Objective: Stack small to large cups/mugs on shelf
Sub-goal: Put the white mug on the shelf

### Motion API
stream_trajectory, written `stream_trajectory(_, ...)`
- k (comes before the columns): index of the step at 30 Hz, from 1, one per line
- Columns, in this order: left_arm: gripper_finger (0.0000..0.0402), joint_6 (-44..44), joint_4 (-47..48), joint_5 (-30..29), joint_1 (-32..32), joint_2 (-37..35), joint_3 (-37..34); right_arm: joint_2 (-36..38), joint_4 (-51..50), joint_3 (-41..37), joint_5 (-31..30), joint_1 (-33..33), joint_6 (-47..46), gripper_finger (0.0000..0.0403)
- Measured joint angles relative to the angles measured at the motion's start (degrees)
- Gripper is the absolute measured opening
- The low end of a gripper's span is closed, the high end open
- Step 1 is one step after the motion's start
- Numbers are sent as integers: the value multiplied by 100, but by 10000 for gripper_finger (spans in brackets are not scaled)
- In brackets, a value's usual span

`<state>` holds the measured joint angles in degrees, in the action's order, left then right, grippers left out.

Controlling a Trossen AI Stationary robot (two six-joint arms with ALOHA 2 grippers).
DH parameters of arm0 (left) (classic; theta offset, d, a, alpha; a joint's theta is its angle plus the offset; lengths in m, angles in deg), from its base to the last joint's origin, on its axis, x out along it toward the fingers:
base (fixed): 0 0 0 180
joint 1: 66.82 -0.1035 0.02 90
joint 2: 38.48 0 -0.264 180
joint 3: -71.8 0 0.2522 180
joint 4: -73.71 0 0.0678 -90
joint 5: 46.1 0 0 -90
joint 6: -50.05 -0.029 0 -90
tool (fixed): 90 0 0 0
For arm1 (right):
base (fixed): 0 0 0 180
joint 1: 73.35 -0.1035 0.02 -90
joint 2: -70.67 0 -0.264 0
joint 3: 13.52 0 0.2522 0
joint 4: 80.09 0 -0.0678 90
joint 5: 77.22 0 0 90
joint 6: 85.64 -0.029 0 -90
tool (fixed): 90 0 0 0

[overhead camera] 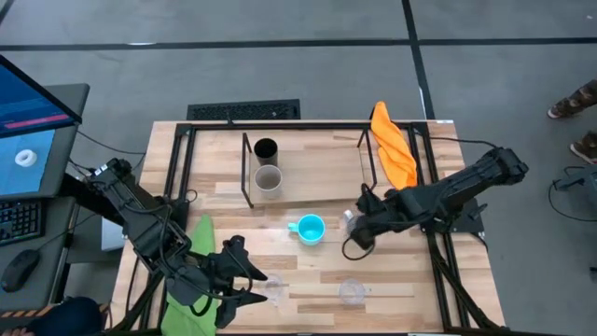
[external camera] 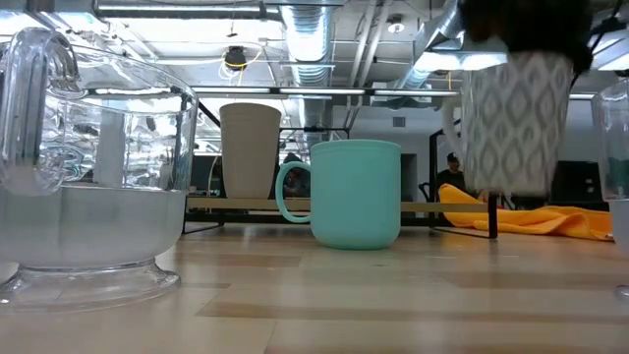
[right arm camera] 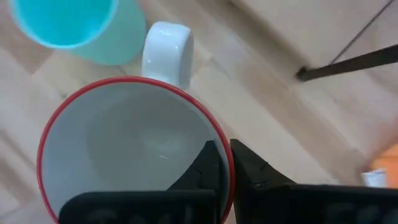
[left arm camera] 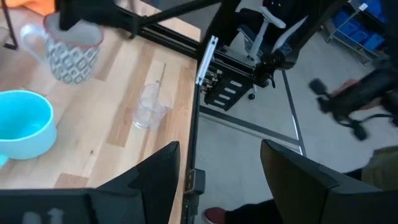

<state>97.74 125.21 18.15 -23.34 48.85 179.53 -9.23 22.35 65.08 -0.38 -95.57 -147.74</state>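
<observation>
Two cups already stand on the shelf, the black cup and the grey-beige cup just beside it, near the shelf's left wire upright. Right gripper is clamped on the rim of the white mug, one finger inside and one outside; the right wrist view shows the red lip and bare inside. The low view shows the mug's grey diamond pattern and that its base hangs clear of the tabletop. Blue mug sits on the table just left of it, nothing visible inside it. Left gripper is at the front edge, fingers part open, touching nothing, beside one clear glass; the other glass stands further right. Orange cloth lies at the shelf's right end, green cloth under the left arm.
</observation>
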Motion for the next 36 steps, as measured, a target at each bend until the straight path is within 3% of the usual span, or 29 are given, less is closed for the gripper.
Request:
stream_trajectory(7,215,-1191,-300,-291,-1,0,0,315,-121,1254,-236,-527,540,25)
stream_trajectory(15,215,-2559,-311,-277,-376,0,0,-487,-66,2911,-686,-927,1970,25)
stream_trajectory(26,215,-3005,-524,932,-1390,0,0,-1851,-67,4723,-880,-957,3533,25)
stream_trajectory(36,215,-3207,-532,1424,-1789,-2,0,-2271,23,5283,-786,-797,4001,25)
